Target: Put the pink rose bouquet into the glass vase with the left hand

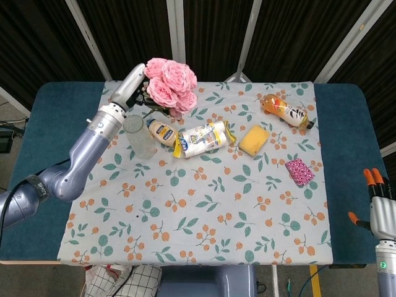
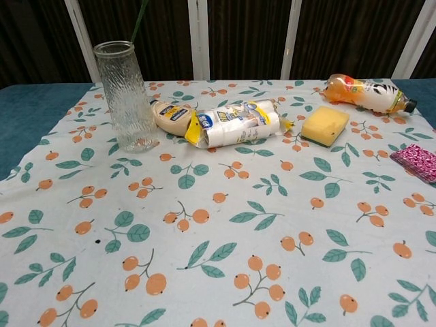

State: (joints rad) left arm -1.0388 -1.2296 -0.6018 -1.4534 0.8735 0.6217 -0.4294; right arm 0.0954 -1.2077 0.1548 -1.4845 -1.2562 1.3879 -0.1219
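My left hand (image 1: 131, 88) holds the pink rose bouquet (image 1: 170, 81) high above the table's far left. The blooms sit beyond and to the right of the glass vase (image 1: 140, 137). In the chest view the ribbed, upright vase (image 2: 125, 95) holds nothing, and only a green stem (image 2: 139, 20) shows above its rim, running out of the top of the frame. My right hand (image 1: 380, 204) hangs off the table's right edge, fingers apart, holding nothing.
Right of the vase lie a mayonnaise bottle (image 1: 163, 132) and a wrapped paper roll pack (image 1: 205, 138). Further right are a yellow sponge (image 1: 253, 140), an orange juice bottle (image 1: 286, 111) on its side and a pink patterned pouch (image 1: 299, 171).
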